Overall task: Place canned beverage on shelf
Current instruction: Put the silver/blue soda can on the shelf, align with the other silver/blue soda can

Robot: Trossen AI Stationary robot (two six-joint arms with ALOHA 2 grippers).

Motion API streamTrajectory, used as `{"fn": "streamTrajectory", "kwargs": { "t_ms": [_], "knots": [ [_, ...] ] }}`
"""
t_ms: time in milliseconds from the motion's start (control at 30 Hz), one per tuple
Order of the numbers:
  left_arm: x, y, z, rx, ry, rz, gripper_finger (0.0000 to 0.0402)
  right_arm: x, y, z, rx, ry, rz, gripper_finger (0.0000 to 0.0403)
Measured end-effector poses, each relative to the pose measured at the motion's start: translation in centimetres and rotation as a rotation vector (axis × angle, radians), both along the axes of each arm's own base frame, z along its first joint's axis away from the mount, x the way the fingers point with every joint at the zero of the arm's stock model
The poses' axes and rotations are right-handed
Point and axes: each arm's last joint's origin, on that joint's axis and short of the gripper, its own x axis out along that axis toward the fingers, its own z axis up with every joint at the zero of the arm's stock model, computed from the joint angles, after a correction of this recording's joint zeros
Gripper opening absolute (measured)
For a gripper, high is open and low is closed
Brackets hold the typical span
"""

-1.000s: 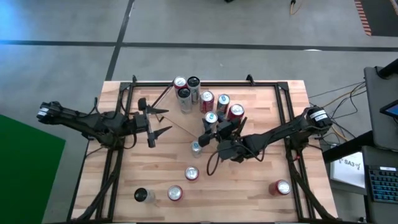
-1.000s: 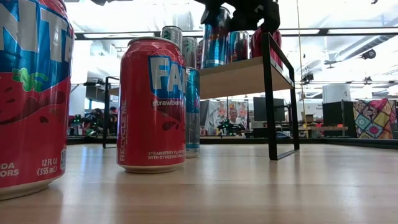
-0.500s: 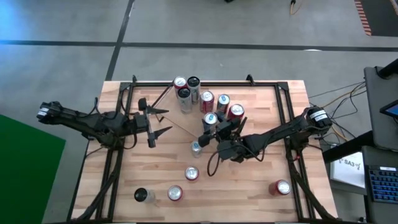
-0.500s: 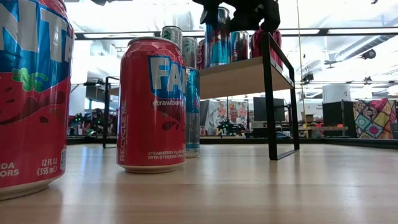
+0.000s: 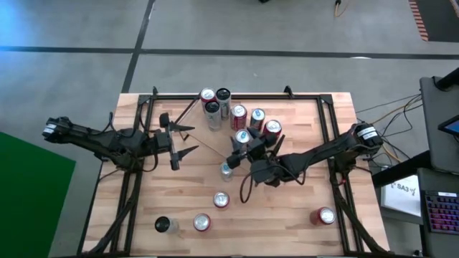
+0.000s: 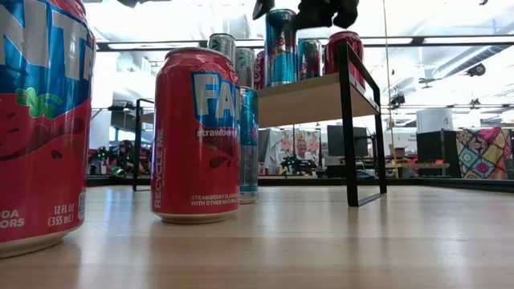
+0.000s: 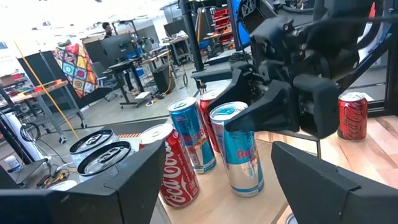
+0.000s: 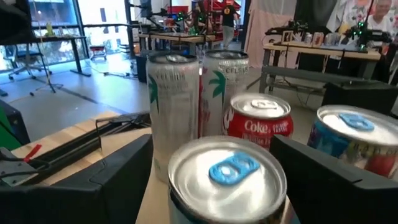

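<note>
On the shelf: seven cans stand upright on the shelf, a light-wood plank on black end frames.
Newest can: a slim silver-and-blue can at the plank's near edge, beside a second blue can and two red cola cans.
Far-end cans: two slim white cans with a palm print, plus a silver-topped red one.
Right pincer: the right pincer sits around the newest can, fingers spread wide on either side of it with a gap showing, so the can looks let go and stands on its own.
Left pincer: the left pincer hovers off the shelf's left end, fingers apart and holding nothing.
Progress: this can appears delivered; what remains for it is to draw the right arm clear without knocking it.
Left on the worktop: five more cans, among them a silver one just before the shelf, a strawberry soda can and a red can at the right corner.
Contents: every can visible is sealed, tabs flat.
</note>
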Motion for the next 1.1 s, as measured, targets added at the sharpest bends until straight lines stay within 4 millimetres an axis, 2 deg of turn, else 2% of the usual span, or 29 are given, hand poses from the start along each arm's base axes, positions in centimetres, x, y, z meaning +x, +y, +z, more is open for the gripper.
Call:
{"fn": "streamTrajectory", "kwargs": {
  "t_ms": [300,567,667,800,967,1100],
  "knots": [
    [0.0,0.0,-0.1,-0.002,0.006,-0.001,0.0278,0.6,0.7,4.1,-0.075,0.05,0.024,0.0317],
    [0.0,0.0,-0.1,-0.003,0.006,-0.001,0.0278,0.1,3.2,7.9,-0.12,0.126,0.136,0.0293],
    [0.0,0.0,-0.1,-0.002,0.01,-0.003,0.0278,-0.3,3.6,9.0,-0.06,0.145,0.236,0.0268],
    [0.0,-0.1,-0.1,-0.003,0.013,-0.034,0.0278,-0.8,3.0,10.1,0.141,0.202,0.419,0.0224],
    [0.0,-0.1,-0.1,-0.003,0.013,-0.042,0.0278,-1.3,2.3,9.6,0.321,0.326,0.557,0.0161],
    [0.0,-0.1,-0.1,-0.004,0.012,-0.047,0.0278,-1.6,2.4,9.1,0.357,0.375,0.575,0.0101]
  ]
}}
